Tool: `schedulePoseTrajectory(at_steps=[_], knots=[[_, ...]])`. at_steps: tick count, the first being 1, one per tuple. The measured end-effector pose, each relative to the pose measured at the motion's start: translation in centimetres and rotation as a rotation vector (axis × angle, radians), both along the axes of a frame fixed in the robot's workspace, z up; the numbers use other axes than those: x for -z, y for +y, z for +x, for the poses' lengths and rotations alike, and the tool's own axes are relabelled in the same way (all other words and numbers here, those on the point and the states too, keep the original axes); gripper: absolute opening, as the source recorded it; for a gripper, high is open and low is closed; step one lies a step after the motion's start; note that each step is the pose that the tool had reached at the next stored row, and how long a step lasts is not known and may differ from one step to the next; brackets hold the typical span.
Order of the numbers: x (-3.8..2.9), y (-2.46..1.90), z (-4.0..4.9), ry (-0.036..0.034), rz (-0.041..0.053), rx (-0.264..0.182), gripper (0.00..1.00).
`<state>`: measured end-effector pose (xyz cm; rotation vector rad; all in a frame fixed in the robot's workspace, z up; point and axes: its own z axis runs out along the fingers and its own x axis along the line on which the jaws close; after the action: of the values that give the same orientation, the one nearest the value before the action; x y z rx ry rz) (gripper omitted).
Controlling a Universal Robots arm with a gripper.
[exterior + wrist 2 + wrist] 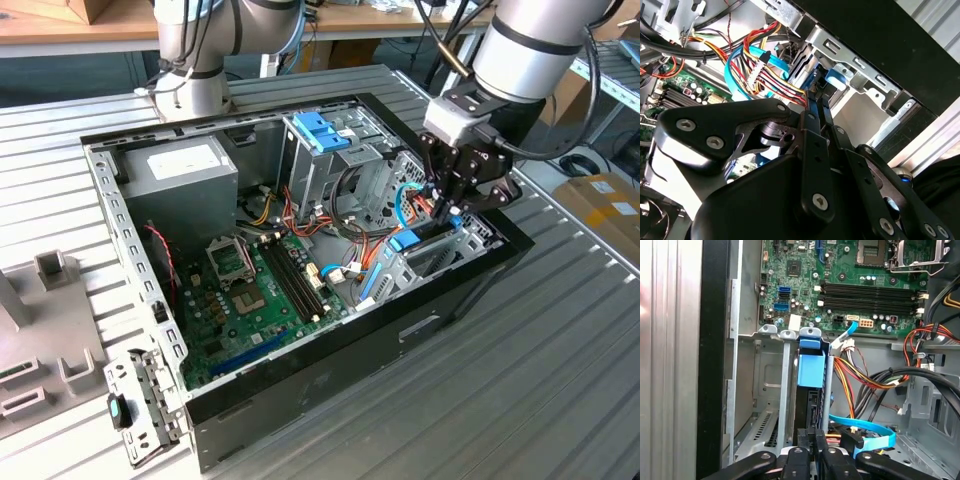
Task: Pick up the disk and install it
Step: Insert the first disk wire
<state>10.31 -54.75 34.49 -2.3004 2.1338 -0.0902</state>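
Tool [452, 205] pinched narrow on cable plug, holding it at drive bay [785, 390] of computer case [300, 380].

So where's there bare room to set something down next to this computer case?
The ribbed table is bare on the exterior view's right of the case, toward the near corner. The exterior view's left is crowded: grey fixtures and a metal bracket. Inside, cables fill the gaps near the gripper.
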Motion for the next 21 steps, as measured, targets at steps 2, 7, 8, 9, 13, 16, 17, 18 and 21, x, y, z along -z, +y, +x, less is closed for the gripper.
schedulePoseTrajectory(at_steps=[2,7,8,9,13,16,17,18,21], knots=[[0.00,0.01,-0.19,-0.0001,0.0000,0.001,0.16],[-0.01,0.02,-0.31,-0.0002,0.0008,0.024,0.16],[-0.06,0.02,-0.31,-0.0001,0.0011,0.034,0.16],[-0.10,0.01,-0.29,-0.0002,0.0011,0.041,0.16],[-0.35,0.08,-0.16,-0.0002,0.0007,0.059,0.16],[-0.62,0.08,-0.07,-0.0002,0.0018,0.060,0.16],[-0.66,0.08,-0.04,-0.0001,0.0028,0.060,0.16],[-0.68,0.08,0.08,0.0003,0.0044,0.060,0.16],[-0.67,0.08,0.43,0.0034,0.0084,0.060,0.16]])
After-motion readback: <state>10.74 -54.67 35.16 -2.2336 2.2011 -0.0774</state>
